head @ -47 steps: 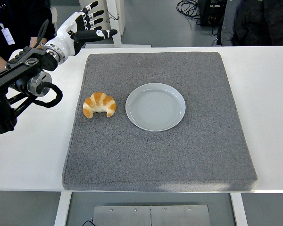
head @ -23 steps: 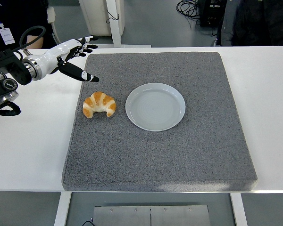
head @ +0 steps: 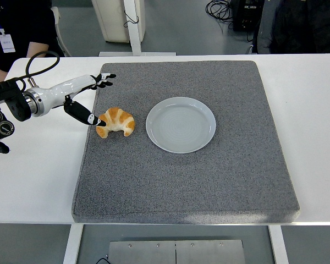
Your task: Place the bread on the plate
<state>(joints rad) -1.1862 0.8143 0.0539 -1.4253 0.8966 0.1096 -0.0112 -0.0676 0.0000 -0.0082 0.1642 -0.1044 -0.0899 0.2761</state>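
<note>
Our left hand (head: 87, 99) has come down and in from high over the table's (head: 38, 165) far left corner; it now hangs low beside the bread (head: 116, 121), spread wide and holding nothing, thumb tip above the croissant's left end, the other fingers (head: 104, 80) pointing over the grey mat (head: 209, 181). We judge the reach nearly done and the grasp next. The bread lies on the mat, just left of the empty plate (head: 180, 125), not touching it.
</note>
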